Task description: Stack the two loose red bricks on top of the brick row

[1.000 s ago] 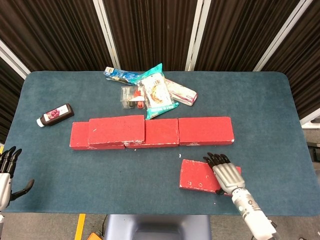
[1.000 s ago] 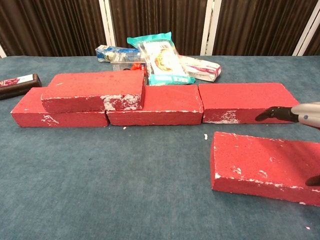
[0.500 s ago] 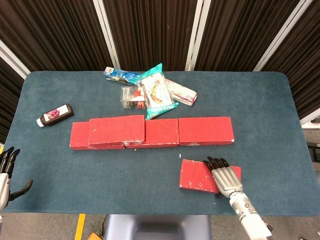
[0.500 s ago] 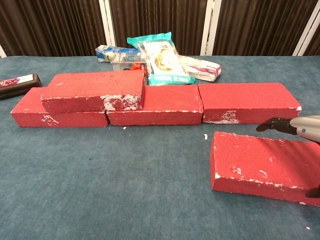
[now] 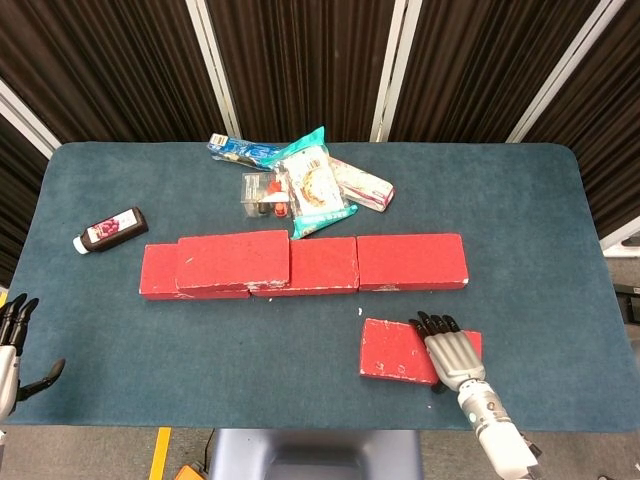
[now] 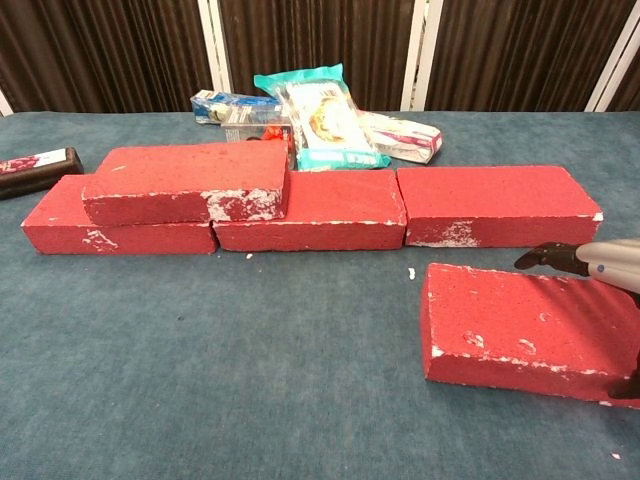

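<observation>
Three red bricks form a row [image 5: 410, 262] [image 6: 495, 205] across the middle of the table. A fourth brick [image 5: 232, 260] [image 6: 185, 182] lies stacked on the row's left end. One loose red brick [image 5: 395, 350] [image 6: 510, 325] lies flat in front of the row's right end. My right hand [image 5: 452, 355] [image 6: 590, 262] reaches over this brick's right end, fingers stretched just above its top and thumb down by its near side. It does not grip the brick. My left hand [image 5: 12, 345] hangs open off the table's near left corner.
Snack packets [image 5: 318, 185] [image 6: 325, 115], a small box and a clear container lie behind the row. A dark bottle [image 5: 110, 230] [image 6: 35, 165] rests at the left. The near table edge runs close in front of the loose brick.
My right hand has drawn back a little toward the near edge and sunk lower over the loose brick. The brick stays put. My left hand stayed nearly still.
</observation>
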Controlling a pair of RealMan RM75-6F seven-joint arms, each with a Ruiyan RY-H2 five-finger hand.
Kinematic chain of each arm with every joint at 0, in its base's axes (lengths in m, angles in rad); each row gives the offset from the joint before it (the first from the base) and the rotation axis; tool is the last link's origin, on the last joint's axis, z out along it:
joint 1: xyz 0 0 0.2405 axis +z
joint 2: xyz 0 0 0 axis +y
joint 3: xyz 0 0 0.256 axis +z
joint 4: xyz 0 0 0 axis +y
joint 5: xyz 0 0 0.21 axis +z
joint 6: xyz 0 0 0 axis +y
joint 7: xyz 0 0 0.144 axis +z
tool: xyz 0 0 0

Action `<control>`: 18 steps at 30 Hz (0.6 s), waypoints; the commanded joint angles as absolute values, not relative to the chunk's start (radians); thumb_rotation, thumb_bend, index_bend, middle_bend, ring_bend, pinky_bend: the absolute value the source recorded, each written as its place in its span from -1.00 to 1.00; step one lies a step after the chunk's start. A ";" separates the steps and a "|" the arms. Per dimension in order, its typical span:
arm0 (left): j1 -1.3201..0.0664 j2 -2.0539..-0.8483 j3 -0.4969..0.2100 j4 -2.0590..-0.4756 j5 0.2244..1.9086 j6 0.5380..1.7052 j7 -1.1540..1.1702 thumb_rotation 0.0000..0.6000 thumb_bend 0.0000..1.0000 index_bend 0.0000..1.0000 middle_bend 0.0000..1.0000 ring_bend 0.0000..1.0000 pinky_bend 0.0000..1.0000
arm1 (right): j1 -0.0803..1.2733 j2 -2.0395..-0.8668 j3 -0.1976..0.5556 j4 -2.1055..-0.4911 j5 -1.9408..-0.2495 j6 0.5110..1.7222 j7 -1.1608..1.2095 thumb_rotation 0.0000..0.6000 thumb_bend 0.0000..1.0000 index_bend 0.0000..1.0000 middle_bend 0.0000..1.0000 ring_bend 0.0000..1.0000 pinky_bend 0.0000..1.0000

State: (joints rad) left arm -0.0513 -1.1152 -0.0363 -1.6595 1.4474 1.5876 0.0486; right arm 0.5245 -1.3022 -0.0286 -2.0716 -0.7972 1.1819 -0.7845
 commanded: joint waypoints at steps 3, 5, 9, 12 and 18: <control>-0.048 -1.114 -0.039 -1.659 1.450 1.585 0.045 1.00 -0.52 -1.00 -1.00 -1.00 -1.00 | 0.530 -1.313 -0.035 -2.059 -0.789 1.188 -0.782 1.00 -1.00 -1.00 -0.94 -1.00 -1.00; -0.048 -1.115 -0.041 -1.659 1.450 1.581 0.045 1.00 -0.53 -1.00 -1.00 -1.00 -1.00 | 0.531 -1.318 -0.037 -2.055 -0.791 1.192 -0.781 1.00 -1.00 -0.99 -0.87 -0.97 -1.00; -0.047 -1.115 -0.043 -1.661 1.451 1.576 0.049 1.00 -0.53 -1.00 -1.00 -1.00 -1.00 | 0.534 -1.324 -0.041 -2.050 -0.797 1.199 -0.780 1.00 -1.00 -0.95 -0.71 -0.84 -1.00; -0.046 -1.115 -0.046 -1.663 1.450 1.574 0.052 1.00 -0.52 -1.00 -1.00 -1.00 -1.00 | 0.535 -1.329 -0.045 -2.047 -0.800 1.205 -0.781 1.00 -1.00 -0.92 -0.62 -0.75 -1.00; -0.043 -1.114 -0.047 -1.665 1.450 1.569 0.055 1.00 -0.52 -1.00 -1.00 -1.00 -1.00 | 0.536 -1.338 -0.051 -2.041 -0.805 1.218 -0.785 1.00 -0.90 -0.88 -0.49 -0.64 -1.00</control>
State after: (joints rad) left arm -0.0435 -1.1140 -0.0470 -1.6645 1.4503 1.5691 0.0548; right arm 0.5354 -1.3379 -0.0507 -2.0410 -0.8049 1.2178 -0.7847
